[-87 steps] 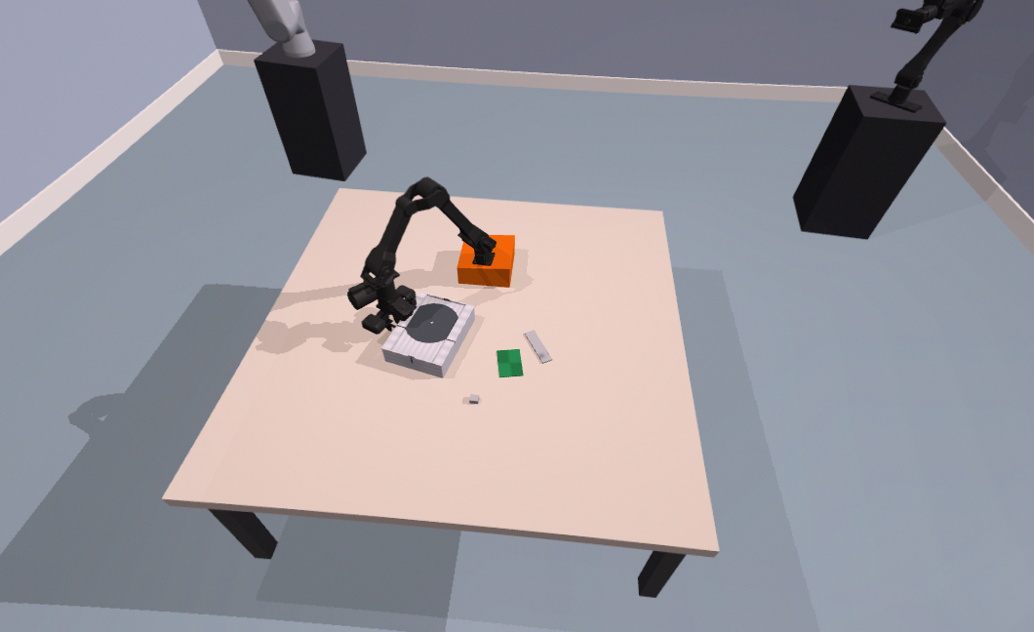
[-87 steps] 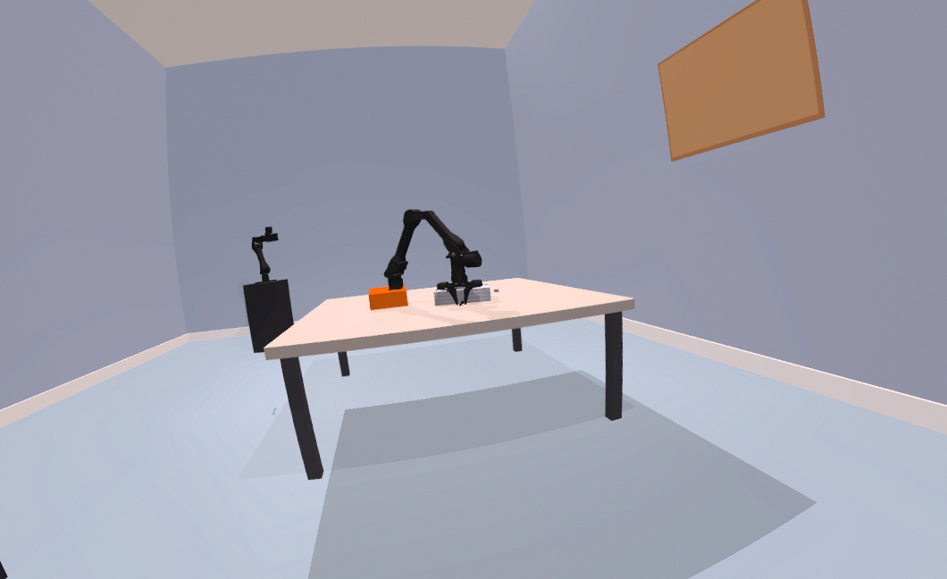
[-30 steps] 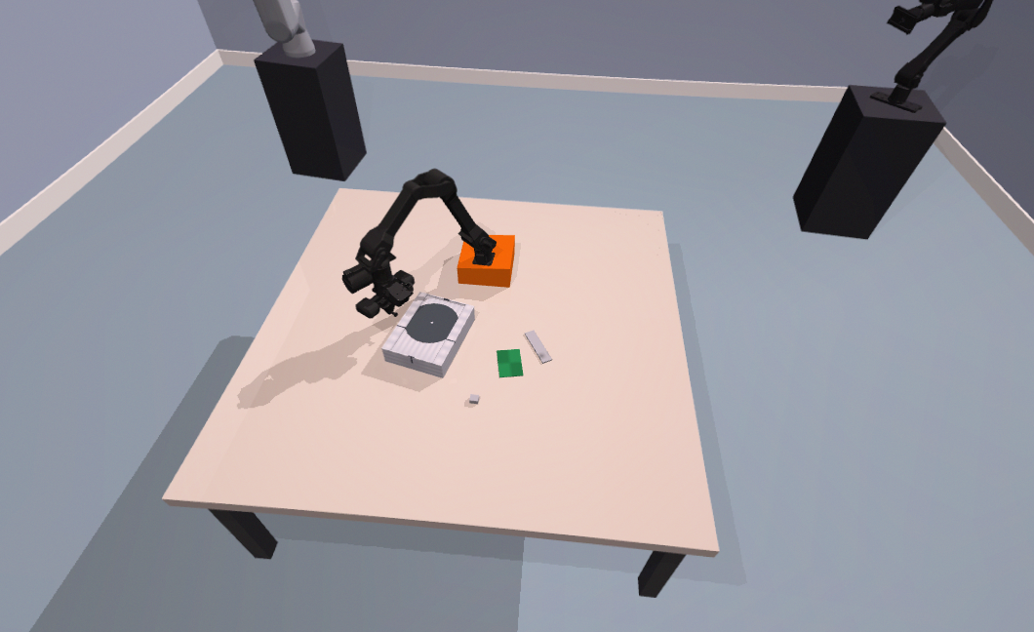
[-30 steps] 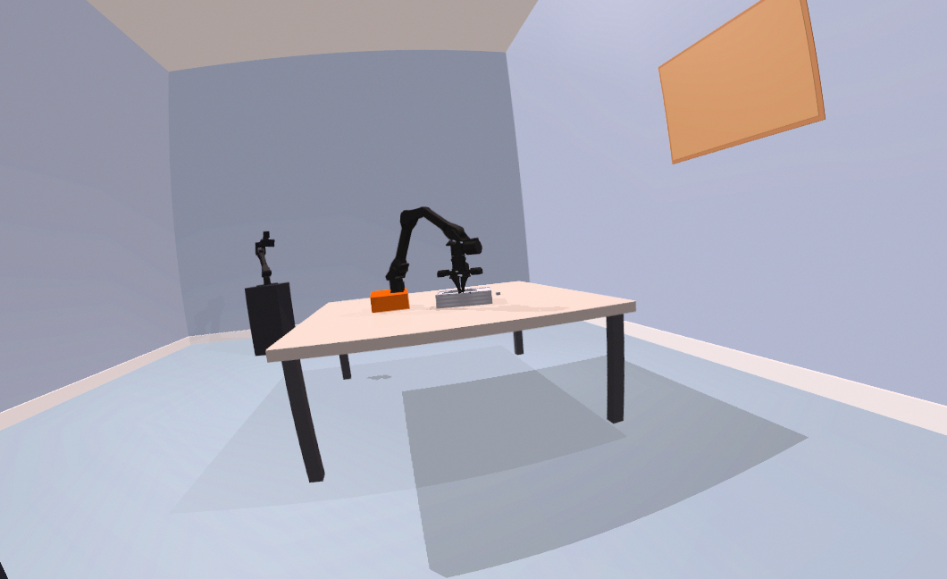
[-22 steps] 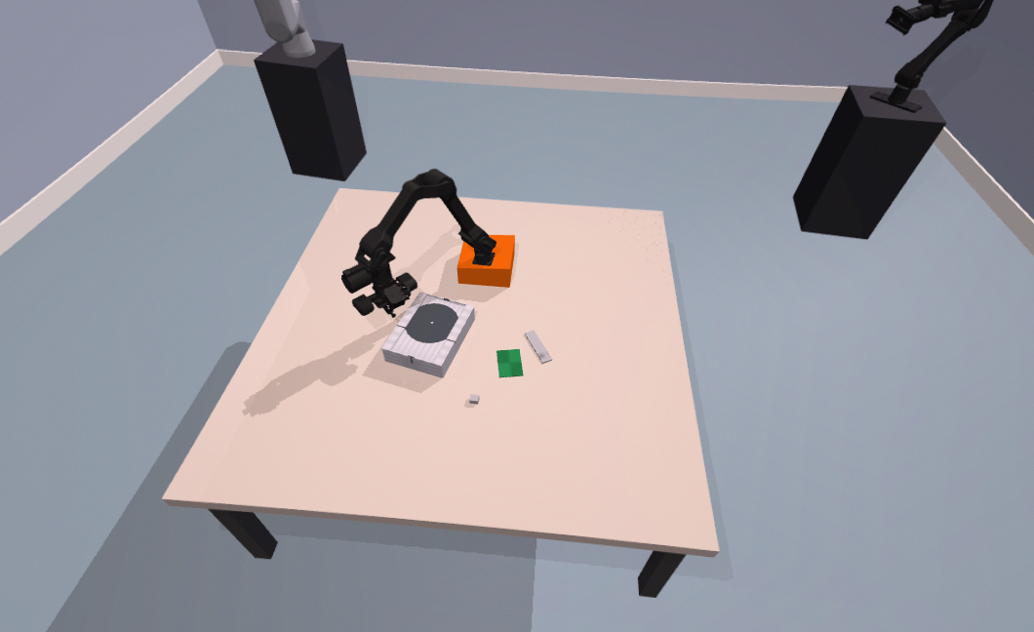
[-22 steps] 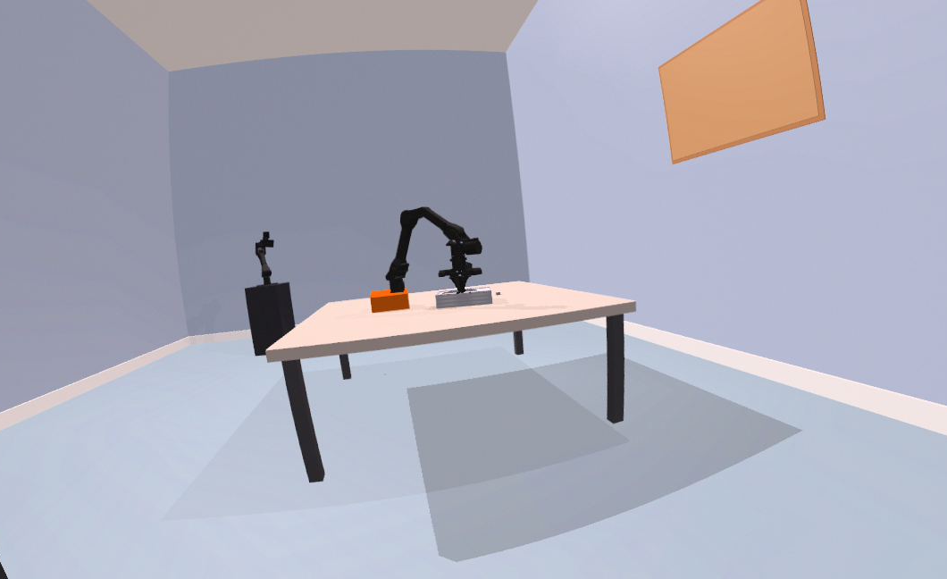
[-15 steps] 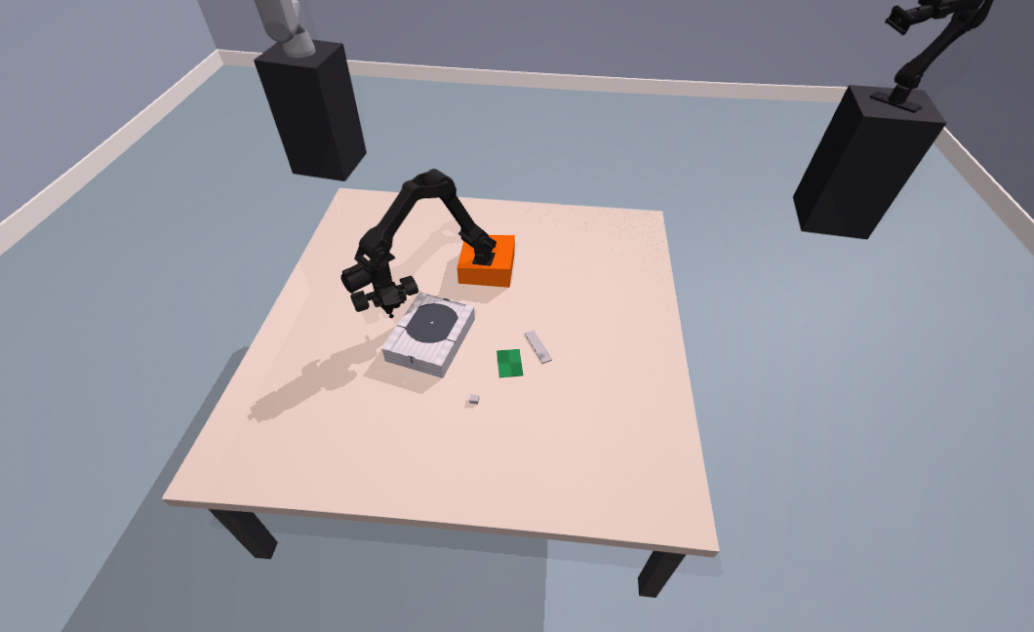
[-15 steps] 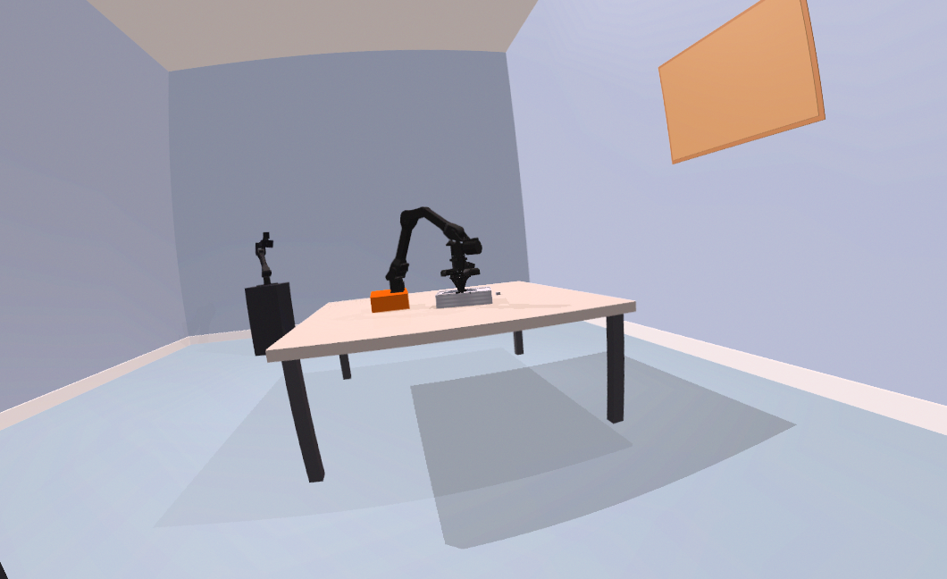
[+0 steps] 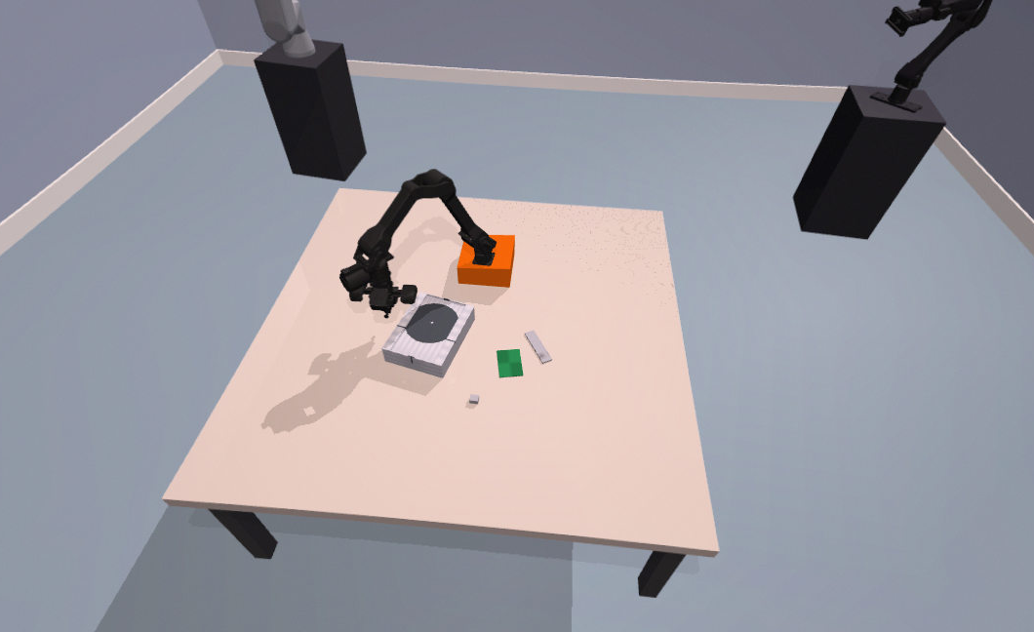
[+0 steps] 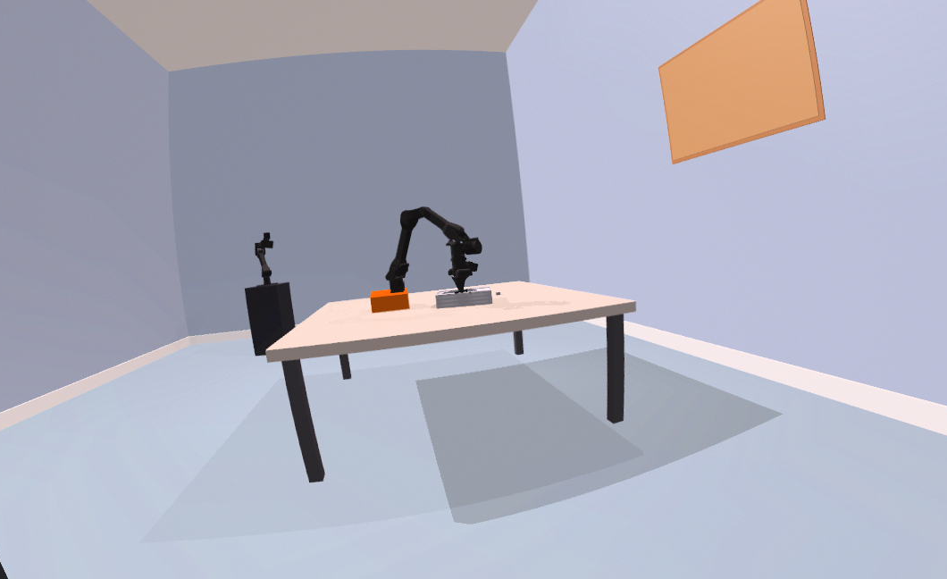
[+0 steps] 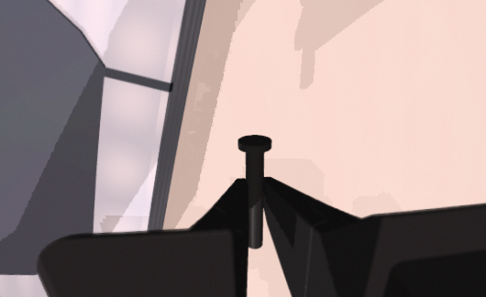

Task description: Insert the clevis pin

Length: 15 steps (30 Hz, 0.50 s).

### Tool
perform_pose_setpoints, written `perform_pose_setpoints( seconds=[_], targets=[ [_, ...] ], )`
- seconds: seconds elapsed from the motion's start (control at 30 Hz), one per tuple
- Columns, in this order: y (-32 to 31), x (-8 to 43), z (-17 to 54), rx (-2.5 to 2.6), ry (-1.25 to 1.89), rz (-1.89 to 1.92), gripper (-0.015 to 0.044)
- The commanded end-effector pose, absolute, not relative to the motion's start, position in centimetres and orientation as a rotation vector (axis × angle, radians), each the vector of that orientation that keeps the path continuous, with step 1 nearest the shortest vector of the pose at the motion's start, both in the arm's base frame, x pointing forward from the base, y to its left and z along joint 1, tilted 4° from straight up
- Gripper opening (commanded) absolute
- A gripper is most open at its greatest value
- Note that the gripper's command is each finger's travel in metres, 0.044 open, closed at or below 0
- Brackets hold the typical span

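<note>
The claw (image 9: 386,313) (image 10: 461,289) (image 11: 255,182) is closed on 1 clevis pin (image 11: 255,162), pinched by the shank between its 2 fingertips. In the wrist view, the pin's round head stands beyond the tips and its plain end shows back between the fingers; true tilt against the table (image 9: 583,440) (image 10: 548,306) (image 11: 392,115) cannot be established. The rimmed tray (image 9: 417,350) (image 10: 463,298) (image 11: 127,137) is at the claw's left in the wrist view, and low and to its right in the top view. The dark disc (image 9: 436,311) (image 11: 29,115) lies flat inside the tray, its small hole well apart from the held pin. Insertion is not made. An orange block (image 9: 484,276) (image 10: 389,300) carries the arm (image 9: 428,184) (image 10: 419,214); in the top view it sits right of the claw and slightly above. Farther to the claw's lower right in that view are 1 green square (image 9: 508,363), 1 flat pale bar (image 9: 537,346) beside it, and 1 small grey piece (image 9: 473,399) (image 10: 498,293), the last well apart from the claw. Contact between claw and tray cannot be judged from the exterior view.
</note>
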<state>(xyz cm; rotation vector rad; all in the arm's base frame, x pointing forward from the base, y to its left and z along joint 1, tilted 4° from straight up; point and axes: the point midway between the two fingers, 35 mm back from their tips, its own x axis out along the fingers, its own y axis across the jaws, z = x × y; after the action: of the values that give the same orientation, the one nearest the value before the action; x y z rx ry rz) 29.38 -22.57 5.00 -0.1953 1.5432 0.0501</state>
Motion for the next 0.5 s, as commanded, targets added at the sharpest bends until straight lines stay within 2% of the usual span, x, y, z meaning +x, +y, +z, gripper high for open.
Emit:
perform_pose_setpoints(
  seconds=[0.0, 0.47],
  targets=[
    [-22.66, 29.37, 5.03, -0.061, 1.540, -0.078, 0.0000],
    [-22.98, 29.33, 5.13, 0.325, 1.483, -0.449, 0.0000]
  ],
)
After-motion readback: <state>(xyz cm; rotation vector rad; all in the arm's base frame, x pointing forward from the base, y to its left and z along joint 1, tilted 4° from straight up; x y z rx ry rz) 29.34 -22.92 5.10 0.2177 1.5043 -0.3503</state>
